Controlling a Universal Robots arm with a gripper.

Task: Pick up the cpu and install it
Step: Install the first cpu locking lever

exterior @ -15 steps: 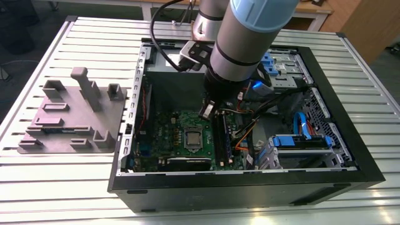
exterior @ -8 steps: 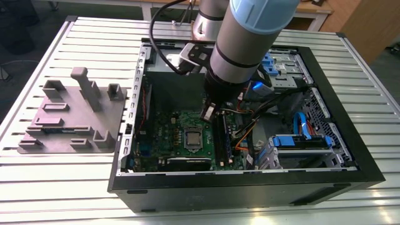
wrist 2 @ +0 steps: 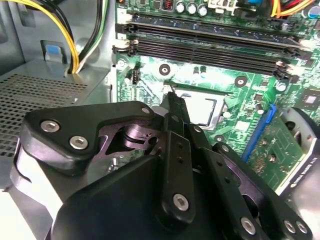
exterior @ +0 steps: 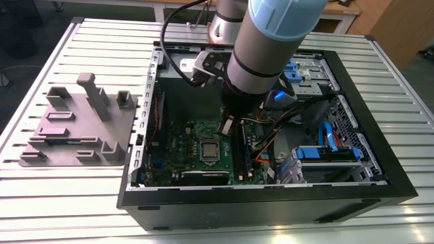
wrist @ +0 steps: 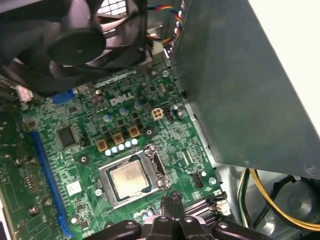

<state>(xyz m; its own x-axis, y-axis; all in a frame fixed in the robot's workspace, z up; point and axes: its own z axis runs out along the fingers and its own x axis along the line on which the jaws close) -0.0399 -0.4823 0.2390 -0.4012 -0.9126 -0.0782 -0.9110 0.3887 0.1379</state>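
The cpu (wrist: 129, 179) is a small silver-grey square lying flat in the metal socket frame (wrist: 156, 167) on the green motherboard (wrist: 75, 165). It also shows in the exterior view, where the cpu (exterior: 210, 149) sits mid-board inside the open computer case (exterior: 271, 195). My gripper (exterior: 227, 127) hangs just above the board, close beside the socket. In both wrist views the black fingers (wrist 2: 172, 107) stand together, and the gripper (wrist: 172, 199) is shut with nothing seen between them. The gripper (wrist 2: 170, 95) partly hides the cpu (wrist 2: 205, 107).
Black memory slots (wrist 2: 210, 47) run along the board past the socket. A black fan (wrist: 75, 40) and a grey metal box wall (wrist: 240, 90) crowd the space. Yellow cables (wrist 2: 70, 45) hang nearby. A grey parts fixture (exterior: 74, 132) lies on the table at the exterior view's left.
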